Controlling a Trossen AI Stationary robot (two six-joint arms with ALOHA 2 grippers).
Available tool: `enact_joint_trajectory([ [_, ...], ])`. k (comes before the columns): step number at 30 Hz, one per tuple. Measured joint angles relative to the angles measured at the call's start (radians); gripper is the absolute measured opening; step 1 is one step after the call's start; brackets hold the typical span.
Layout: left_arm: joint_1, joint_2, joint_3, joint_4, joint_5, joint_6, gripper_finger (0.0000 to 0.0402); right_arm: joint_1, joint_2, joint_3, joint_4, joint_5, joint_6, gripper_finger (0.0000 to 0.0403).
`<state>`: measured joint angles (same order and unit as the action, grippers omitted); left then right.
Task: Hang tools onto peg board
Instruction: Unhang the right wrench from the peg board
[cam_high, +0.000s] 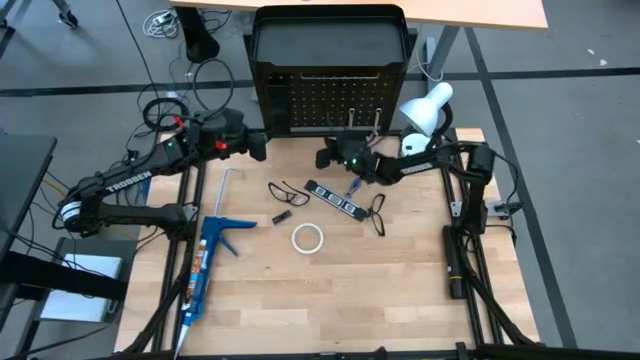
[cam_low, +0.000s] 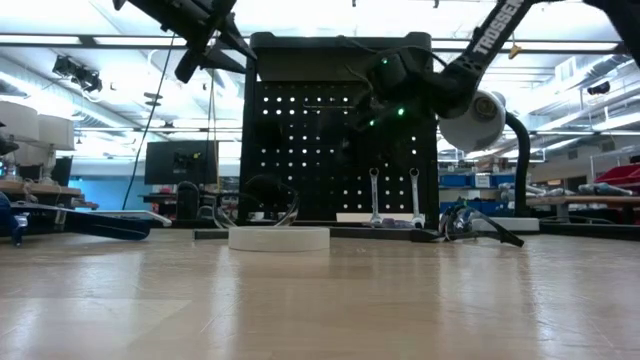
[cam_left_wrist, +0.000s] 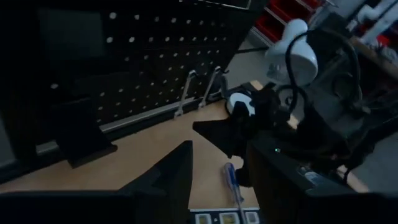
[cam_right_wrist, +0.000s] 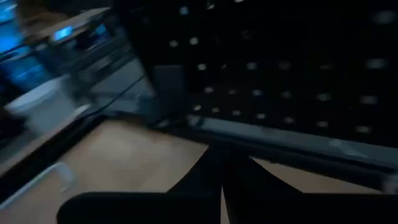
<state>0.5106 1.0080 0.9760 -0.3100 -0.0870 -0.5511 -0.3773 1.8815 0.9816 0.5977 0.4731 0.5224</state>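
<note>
Reading from the left of the high view, the left arm bears the white word "TROSSEN" along its dark link, and its left gripper (cam_high: 258, 146) hangs above the table's far left edge, just beside the left end of the peg board (cam_high: 330, 105), its fingers spread and holding nothing. Near the front-left of the wooden table (cam_high: 400, 290) lies a blue caulking gun (cam_high: 205, 262), with its thin grey plunger rod sticking out beyond it. Toward the middle lie a pair of black-framed glasses, a small black piece (cam_high: 281, 216), the white tape ring (cam_high: 307, 238), and the black strip with white marks (cam_high: 334, 197), whose marks are too small to read. The blue-handled screwdriver (cam_high: 354, 187) lies just beside the strip's right end, and a second pair of glasses lies right of that. The right gripper (cam_high: 326, 157) hovers in front of the board's middle, a green light glowing on its wrist, its fingers pressed together with nothing between them. In the low view two silver wrenches (cam_low: 394, 196) hang upright on the board's lower right, and "TROSSEN" shows again on the arm at the top right. A white desk lamp (cam_high: 428, 108) stands at the board's right end.
</note>
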Motion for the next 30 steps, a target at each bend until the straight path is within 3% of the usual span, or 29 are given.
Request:
enact_joint_trajectory([
  [7,0.0,0.0,0.0,0.007,0.077,0.198,0.0156,0.097,0.142,-0.031,0.162,0.452,0.033,0.0014],
  [9,0.0,0.0,0.0,0.012,0.104,0.207,0.0156,0.107,0.188,-0.031,0.273,0.521,-0.029,0.0023],
  [12,0.0,-0.002,0.0,0.038,0.159,0.208,0.0156,0.102,0.244,-0.031,0.357,0.499,-0.166,0.0046],
  [21,0.04,-0.003,-0.016,0.065,0.271,0.263,0.0156,0.032,0.248,-0.032,0.378,0.475,-0.316,0.0149],
  [26,0.096,-0.008,-0.092,0.104,0.369,0.202,0.0156,0.002,0.161,-0.044,0.374,0.419,-0.373,0.0194],
  [30,0.103,-0.008,-0.142,0.162,0.422,0.157,0.0156,-0.011,0.11,-0.05,0.283,0.419,-0.394,0.0207],
])
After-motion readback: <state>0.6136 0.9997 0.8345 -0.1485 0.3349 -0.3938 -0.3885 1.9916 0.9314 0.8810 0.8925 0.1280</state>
